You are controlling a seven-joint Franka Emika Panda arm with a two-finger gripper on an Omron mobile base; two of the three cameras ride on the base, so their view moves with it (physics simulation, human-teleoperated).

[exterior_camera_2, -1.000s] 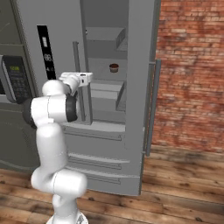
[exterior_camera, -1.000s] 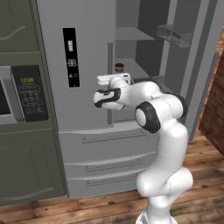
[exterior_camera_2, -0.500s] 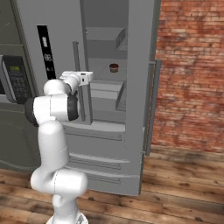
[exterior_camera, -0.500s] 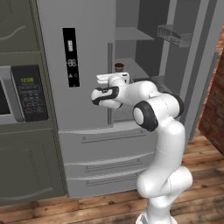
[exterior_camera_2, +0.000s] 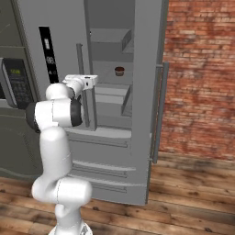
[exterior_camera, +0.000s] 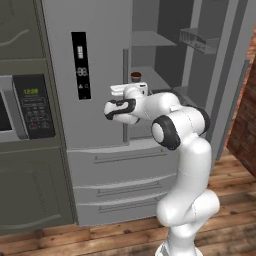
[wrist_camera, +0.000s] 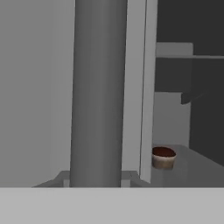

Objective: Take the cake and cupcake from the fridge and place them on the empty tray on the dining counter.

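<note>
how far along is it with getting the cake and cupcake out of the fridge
Early. Done: the fridge's right door stands open, showing the shelves. In hand: the gripper is at the left door's handle, closing around it from the look of it. Left: the cupcake sits on its shelf untouched; picking both items and the trip to the tray remain.
</note>
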